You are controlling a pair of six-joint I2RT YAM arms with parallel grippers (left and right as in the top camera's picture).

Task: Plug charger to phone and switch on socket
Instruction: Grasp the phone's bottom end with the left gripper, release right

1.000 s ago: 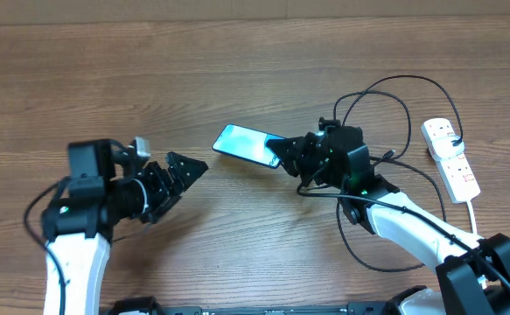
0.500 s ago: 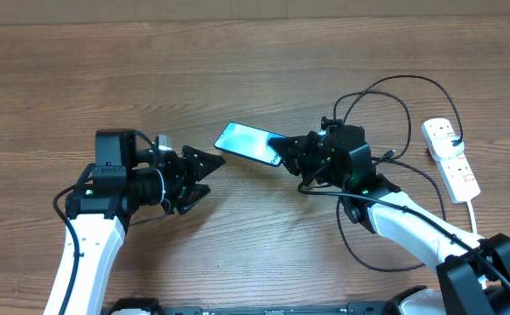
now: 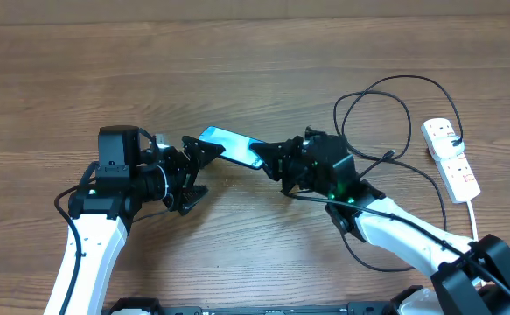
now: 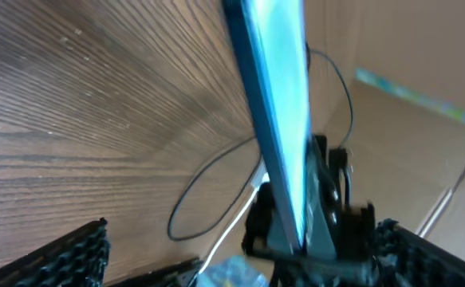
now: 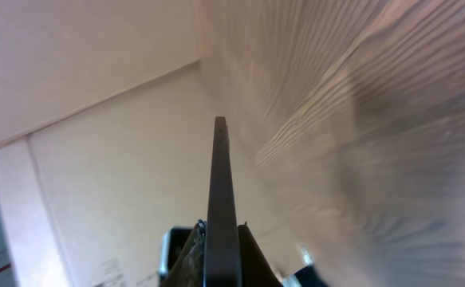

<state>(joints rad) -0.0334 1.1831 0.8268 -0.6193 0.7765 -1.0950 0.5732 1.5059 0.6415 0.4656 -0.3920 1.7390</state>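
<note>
Step in hand: We are reading this as positioning the phone between the two arms ahead of plugging. No plugging or switching is done yet.
Phone location: It is held up above the surface, screen up, slanting from far left to near right.
Right end effector: It is gripping the phone's right end, jaws clamped on it.
Left end effector: It is standing wide, with the phone's left end between its fingers. We are seeing no grip.
Charger: It is lying looped on the surface at right, untouched.
Socket: It is lying at the far right edge, well apart from both arms.
Next move: We are judging that the left jaws need to close squarely on the phone before the right lets go.
Arm pose: Both arms are reaching inward, well above the surface, wrists facing each other.
</note>
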